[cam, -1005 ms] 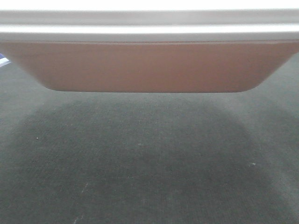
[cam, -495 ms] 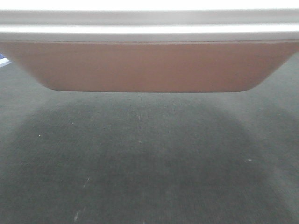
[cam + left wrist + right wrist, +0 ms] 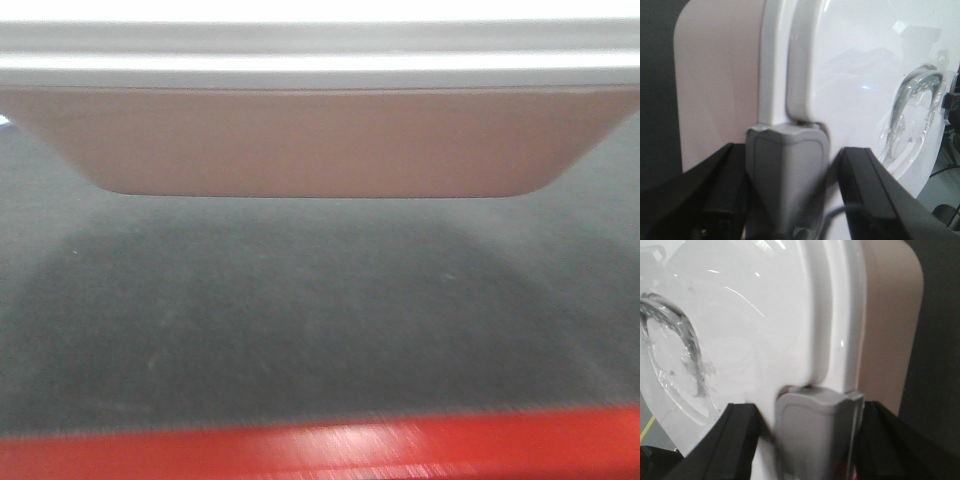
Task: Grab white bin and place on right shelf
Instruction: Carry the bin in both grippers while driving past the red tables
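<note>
Dark grey-green carpet [image 3: 320, 330] filled the front view, blurred, with a bright red band [image 3: 320, 455] of something unidentifiable across the bottom edge. Above it hung the white bin [image 3: 320, 140], clear of the floor with its pinkish underside toward the camera and a broad shadow beneath. The left gripper [image 3: 792, 155] had its black jaws closed in on either side of a grey latch [image 3: 785, 175] at one end of the bin. The right gripper [image 3: 807, 410] clasped the matching latch at the other end, so both arms carried the load between them. The grab and lift looked done. The right shelf appeared in no view, so reaching it and setting the bin down were judged to remain. The glossy lid [image 3: 850, 65] sat closed, its recessed handle [image 3: 912, 115] catching the light. Nothing showed through the plastic walls, so what the bin held, if anything, could not be told.
</note>
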Robot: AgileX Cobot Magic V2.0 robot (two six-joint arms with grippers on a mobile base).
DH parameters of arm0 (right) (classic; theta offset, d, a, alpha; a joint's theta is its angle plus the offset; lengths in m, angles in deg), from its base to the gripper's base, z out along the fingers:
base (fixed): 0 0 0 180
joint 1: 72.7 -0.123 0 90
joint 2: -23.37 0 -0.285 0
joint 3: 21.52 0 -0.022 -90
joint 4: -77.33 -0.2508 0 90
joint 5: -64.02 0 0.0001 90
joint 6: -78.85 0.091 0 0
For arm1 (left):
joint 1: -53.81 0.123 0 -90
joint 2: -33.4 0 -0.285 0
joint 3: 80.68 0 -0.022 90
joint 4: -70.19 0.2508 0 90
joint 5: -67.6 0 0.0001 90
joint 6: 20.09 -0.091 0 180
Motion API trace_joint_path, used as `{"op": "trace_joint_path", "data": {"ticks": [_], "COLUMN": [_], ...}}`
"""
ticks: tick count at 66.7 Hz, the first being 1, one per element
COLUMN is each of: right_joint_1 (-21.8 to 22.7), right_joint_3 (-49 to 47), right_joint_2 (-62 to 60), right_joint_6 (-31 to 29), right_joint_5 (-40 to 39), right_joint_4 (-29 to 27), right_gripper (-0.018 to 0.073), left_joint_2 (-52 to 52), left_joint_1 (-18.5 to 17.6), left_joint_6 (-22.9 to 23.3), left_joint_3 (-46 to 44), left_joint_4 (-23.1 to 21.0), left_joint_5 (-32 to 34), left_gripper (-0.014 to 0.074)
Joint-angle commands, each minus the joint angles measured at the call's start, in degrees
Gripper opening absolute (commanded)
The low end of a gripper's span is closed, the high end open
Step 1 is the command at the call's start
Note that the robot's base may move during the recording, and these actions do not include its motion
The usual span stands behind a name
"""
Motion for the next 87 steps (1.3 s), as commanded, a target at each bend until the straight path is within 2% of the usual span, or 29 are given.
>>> {"op": "trace_joint_path", "data": {"ticks": [1,87], "right_joint_1": [-0.82,-0.82], "right_joint_3": [-2.1,-2.1], "right_joint_2": [-1.07,-1.07], "right_joint_6": [-0.98,-0.98], "right_joint_5": [4.41,4.41], "right_joint_4": [-12.19,-12.19], "right_gripper": [0.0444,0.0444], "left_joint_2": [-1.22,-1.22], "left_joint_1": [-1.32,-1.32], "left_joint_6": [-0.28,-0.28], "left_joint_3": [-2.11,-2.11], "left_joint_4": [-10.72,-10.72], "left_joint_5": [-3.58,-4.55], "left_gripper": [0.0241,0.0241]}}
